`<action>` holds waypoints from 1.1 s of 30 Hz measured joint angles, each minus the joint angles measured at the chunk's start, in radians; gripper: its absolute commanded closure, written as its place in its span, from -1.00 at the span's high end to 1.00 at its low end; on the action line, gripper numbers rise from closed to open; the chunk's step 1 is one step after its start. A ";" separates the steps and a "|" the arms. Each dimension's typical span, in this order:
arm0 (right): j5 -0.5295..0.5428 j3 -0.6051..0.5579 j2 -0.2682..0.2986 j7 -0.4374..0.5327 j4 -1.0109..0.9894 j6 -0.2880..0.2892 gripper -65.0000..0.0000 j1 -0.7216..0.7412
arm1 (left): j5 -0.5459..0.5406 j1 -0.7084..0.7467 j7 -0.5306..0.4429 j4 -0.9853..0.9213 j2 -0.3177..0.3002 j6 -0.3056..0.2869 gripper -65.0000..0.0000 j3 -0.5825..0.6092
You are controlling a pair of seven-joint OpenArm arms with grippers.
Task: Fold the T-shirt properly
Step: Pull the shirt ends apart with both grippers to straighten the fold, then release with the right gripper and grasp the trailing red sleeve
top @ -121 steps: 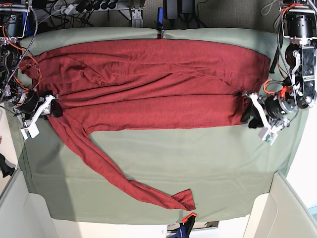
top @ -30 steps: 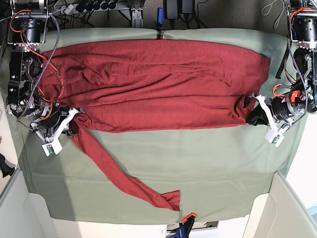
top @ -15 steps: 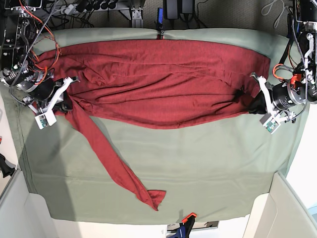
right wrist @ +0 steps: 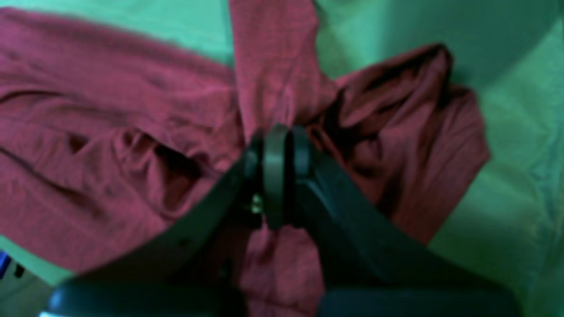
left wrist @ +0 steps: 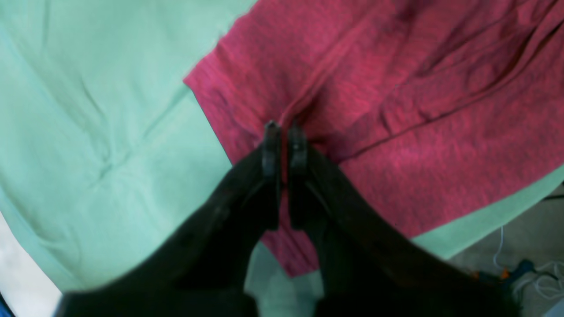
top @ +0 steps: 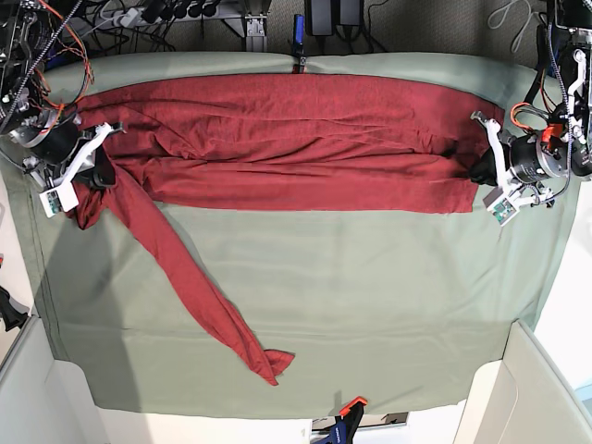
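The dark red T-shirt (top: 296,139) lies as a long band across the far half of the table, its near edge folded over. One long sleeve (top: 185,277) trails diagonally toward the front and ends in a crumpled cuff. My left gripper (top: 479,172) is at the shirt's right end, and in the left wrist view it (left wrist: 283,132) is shut on a ridge of the red fabric (left wrist: 396,88). My right gripper (top: 100,172) is at the left end. The right wrist view shows it (right wrist: 280,136) shut on bunched red cloth (right wrist: 110,110).
A sage green cover (top: 370,296) drapes the whole table. An orange and black clamp (top: 347,407) sits at the front edge. Pale bin walls (top: 546,388) rise at both front corners. Cables and power gear (top: 185,14) line the back edge.
Both grippers have carried the shirt's near edge toward the back, so the red band is narrower and straighter. The trailing sleeve has been dragged left and back.
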 measured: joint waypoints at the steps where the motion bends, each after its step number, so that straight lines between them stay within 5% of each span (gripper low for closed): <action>1: 0.018 0.000 0.003 0.000 0.002 0.002 -1.00 -0.005 | -0.004 0.003 0.010 0.000 0.000 0.000 -1.00 0.000; 7: 0.045 0.000 0.002 -0.001 0.005 0.006 -1.00 -0.039 | -0.037 0.073 0.023 0.000 0.000 0.000 -1.00 0.000; 10: 0.045 0.000 0.002 0.002 0.005 0.006 -0.96 -0.038 | -0.039 0.072 0.021 0.000 0.000 0.000 -0.50 0.000; 13: 0.045 0.000 0.002 0.009 0.005 0.006 -0.41 -0.038 | -0.039 0.072 0.009 0.000 0.000 0.000 -0.19 0.000; 15: 0.045 0.000 0.002 0.049 0.005 0.006 -0.24 -0.038 | -0.083 0.072 0.009 0.000 -0.001 0.000 -0.19 0.000; 25: 0.032 0.005 -0.080 0.062 0.006 0.006 -0.24 0.127 | -0.275 0.072 0.047 0.027 0.000 0.000 -0.19 0.000; 33: -0.177 -0.051 -0.185 0.141 -0.075 -0.038 -0.24 0.296 | -0.297 0.071 0.043 0.069 0.000 0.000 -0.19 0.000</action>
